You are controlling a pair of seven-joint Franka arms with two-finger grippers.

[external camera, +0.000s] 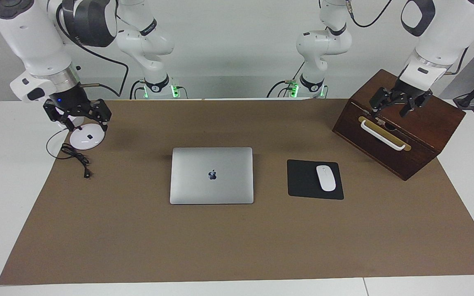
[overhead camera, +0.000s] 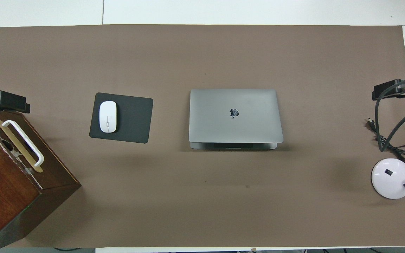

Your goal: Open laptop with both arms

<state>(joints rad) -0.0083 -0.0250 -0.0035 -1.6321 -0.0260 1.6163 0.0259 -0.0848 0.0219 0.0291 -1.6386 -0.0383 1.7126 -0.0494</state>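
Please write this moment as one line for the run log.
laptop: closed, flat on mat | left gripper: open, over wooden box | right gripper: open, over lamp base | task: not started

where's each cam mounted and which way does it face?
Facing view: high across the table, facing the robots; both arms show, left gripper over the wooden box, right gripper over the lamp base.
Overhead view: above the robots' end, looking steeply down; only gripper tips show.
Shared: closed laptop, mouse, box, lamp.
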